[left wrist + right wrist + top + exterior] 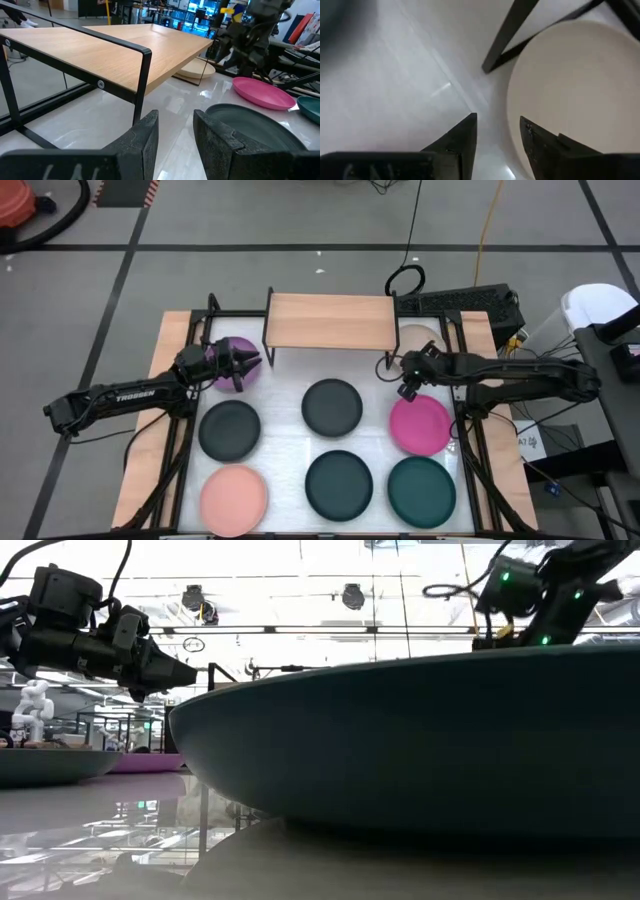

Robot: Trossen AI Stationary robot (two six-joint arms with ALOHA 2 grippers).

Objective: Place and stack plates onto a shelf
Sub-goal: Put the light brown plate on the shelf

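— While the left gripper (252, 366) hangs over the purple plate (232, 352) by the shelf's left legs, its fingers (142, 145) stand a narrow gap apart, holding nothing.

— And the shelf (330, 321) sits at the back of the table (285, 435), wooden top bare. What about the other side?

— The right gripper (407, 385) points down just beside the beige plate (420, 338), which lies by the shelf's right legs — jaws slightly parted, nothing between them.

— The magenta plate (420, 425) lies close in front of that gripper. The rest?

— Dark plates (332, 406) in the middle and left, the light pink plate (234, 495) front left, the teal plate (422, 490) front right — all flat on the table.
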